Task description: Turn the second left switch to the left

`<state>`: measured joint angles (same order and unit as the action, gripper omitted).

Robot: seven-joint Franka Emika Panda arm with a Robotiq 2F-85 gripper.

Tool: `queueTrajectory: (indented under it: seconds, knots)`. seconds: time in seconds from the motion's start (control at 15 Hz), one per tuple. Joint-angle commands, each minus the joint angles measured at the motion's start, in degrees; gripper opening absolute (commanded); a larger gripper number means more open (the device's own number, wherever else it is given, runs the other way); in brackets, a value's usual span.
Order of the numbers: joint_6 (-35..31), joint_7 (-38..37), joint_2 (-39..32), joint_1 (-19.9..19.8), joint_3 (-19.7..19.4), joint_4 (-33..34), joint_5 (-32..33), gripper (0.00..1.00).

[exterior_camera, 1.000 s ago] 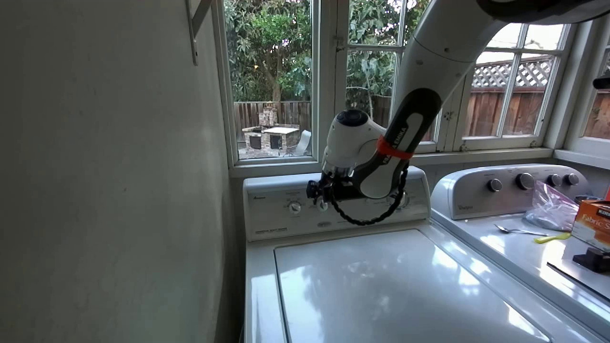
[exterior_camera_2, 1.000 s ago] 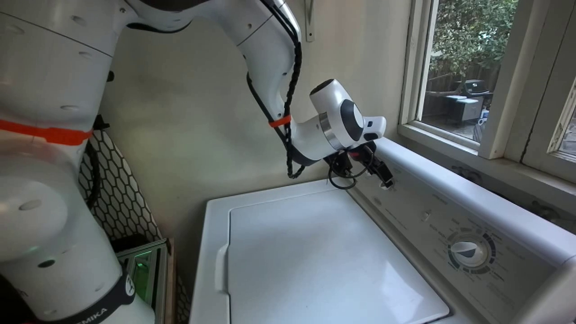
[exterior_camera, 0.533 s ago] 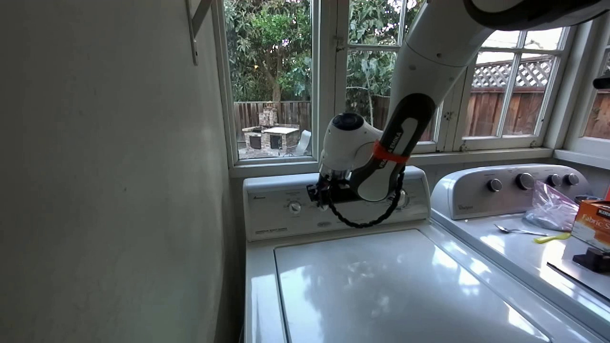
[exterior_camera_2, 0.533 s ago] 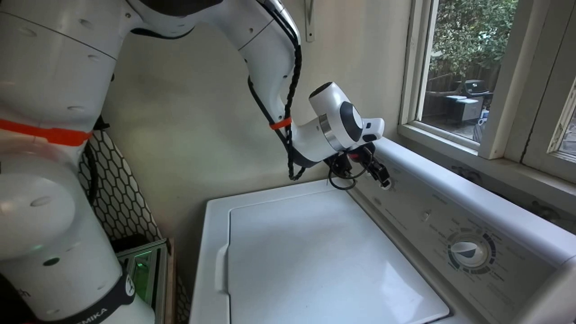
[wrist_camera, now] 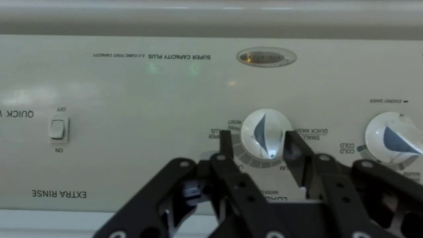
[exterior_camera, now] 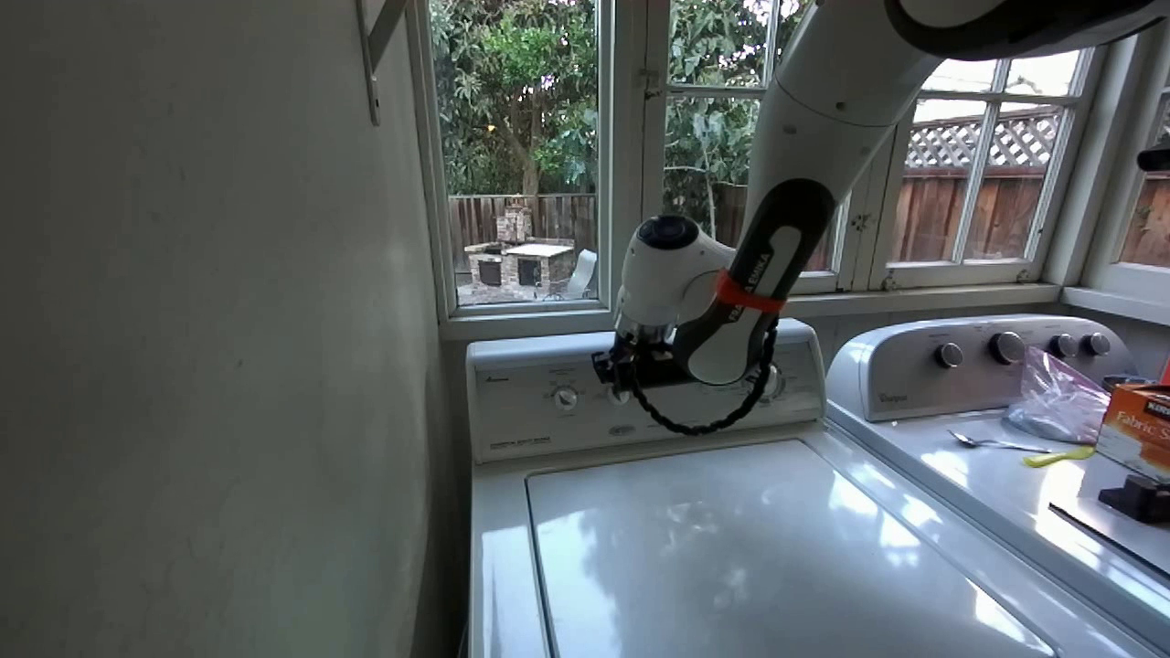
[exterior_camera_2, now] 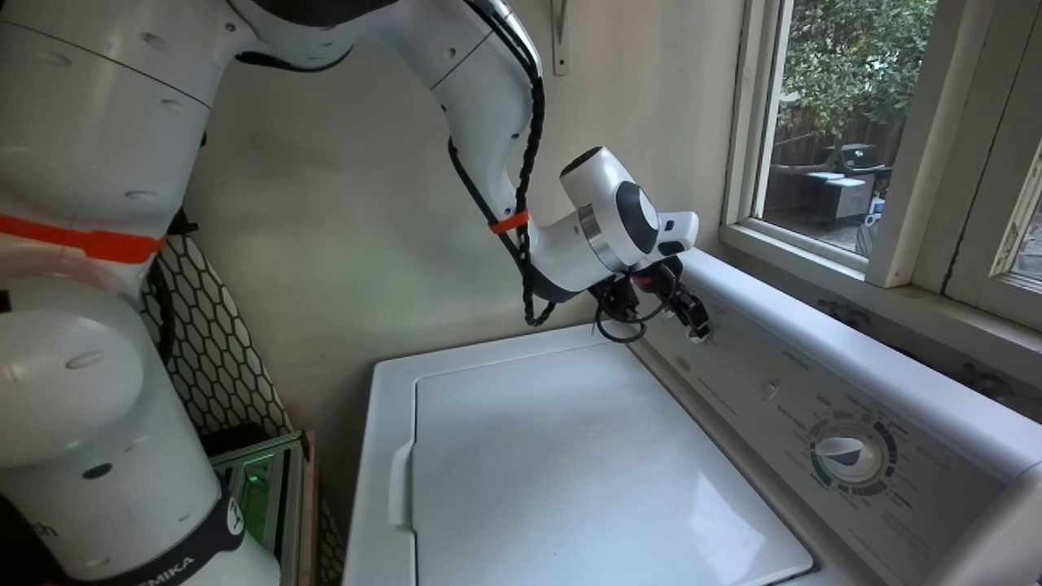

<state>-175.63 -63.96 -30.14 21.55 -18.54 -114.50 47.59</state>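
Fingers (wrist_camera: 226, 142) of the hand (wrist_camera: 259, 137) stood apart, with the load-size knob (wrist_camera: 266, 134) between them in the wrist view; whether either touched it, I could not tell. That knob, second from the left on the control panel (wrist_camera: 158, 125) of the washing machine (exterior_camera: 722, 512), was evidently the one meant.

An off-centre close seemed the likeliest trouble: one finger overlapped the knob's edge in the wrist view while its partner showed a gap, so the nearer one might push first and slip off the smooth round side. The control panel read upside down there, so a left turn could easily be started the wrong way. The washing machine's leftmost temperature knob (wrist_camera: 393, 138) might be brushed, and the cable (exterior_camera: 699, 428) looping in front of the washing machine might snag during the turn.

The washing machine's lid (exterior_camera_2: 586, 480) lay down, white and glossy. Behind the washing machine were windows (exterior_camera: 629, 164); a pale wall (exterior_camera: 228, 366) rose to its left. To its right, in an exterior view, the counter (exterior_camera: 987, 482), really the top of a Whirlpool machine (exterior_camera: 914, 397), held a plastic bag (exterior_camera: 1051, 402), an orange box (exterior_camera: 1138, 429) and a metal utensil (exterior_camera: 992, 444).
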Motion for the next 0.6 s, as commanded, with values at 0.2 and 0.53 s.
queueTrajectory:
  seconds: [0.2,0.53]
  knots:
    - [-0.3,-0.7,-0.32,-0.03,1.35,-0.66,-0.78,0.47]
    - [-0.69,-1.8,-0.73,1.18,-0.75,0.01,0.62,0.1]
